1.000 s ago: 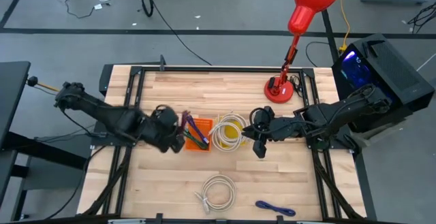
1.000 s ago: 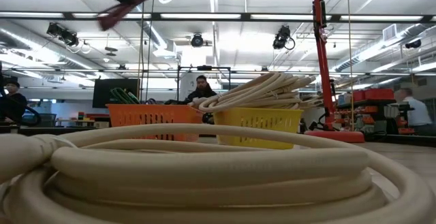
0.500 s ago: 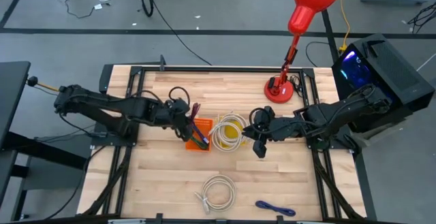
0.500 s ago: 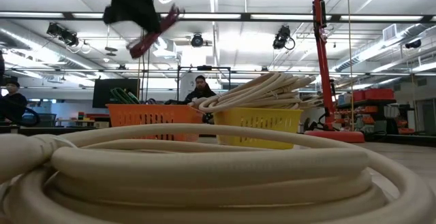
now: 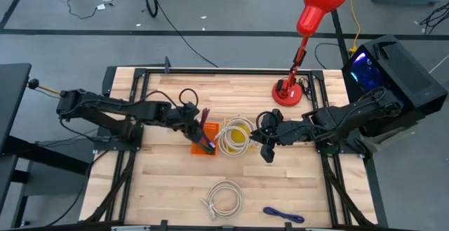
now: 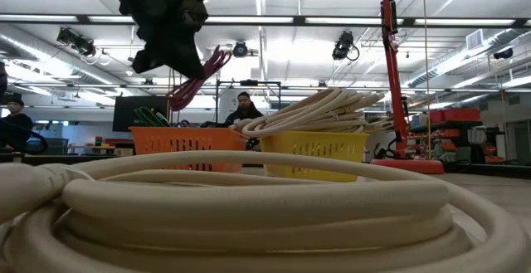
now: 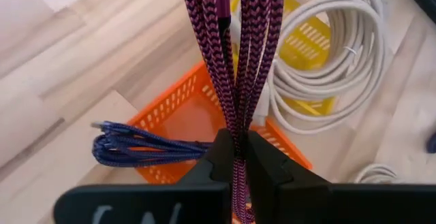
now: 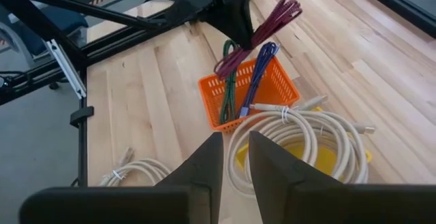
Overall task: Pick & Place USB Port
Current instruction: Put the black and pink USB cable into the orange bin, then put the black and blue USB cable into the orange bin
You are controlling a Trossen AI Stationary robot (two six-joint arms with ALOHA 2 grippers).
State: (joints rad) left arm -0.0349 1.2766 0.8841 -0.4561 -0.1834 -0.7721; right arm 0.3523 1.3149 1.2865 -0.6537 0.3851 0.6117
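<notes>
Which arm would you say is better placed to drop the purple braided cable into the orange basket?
The left. Its gripper is already clamped on the purple cable directly above the orange basket, while the right gripper waits beyond the yellow basket.

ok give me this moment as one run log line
left end effector: shut on purple cable | position: above orange basket | right end effector: open, waiting beside yellow basket

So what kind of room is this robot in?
Probably a robotics lab or workshop: a wooden table on a metal frame, a computer tower beside it, ceiling lights, and a person at the back.
</notes>
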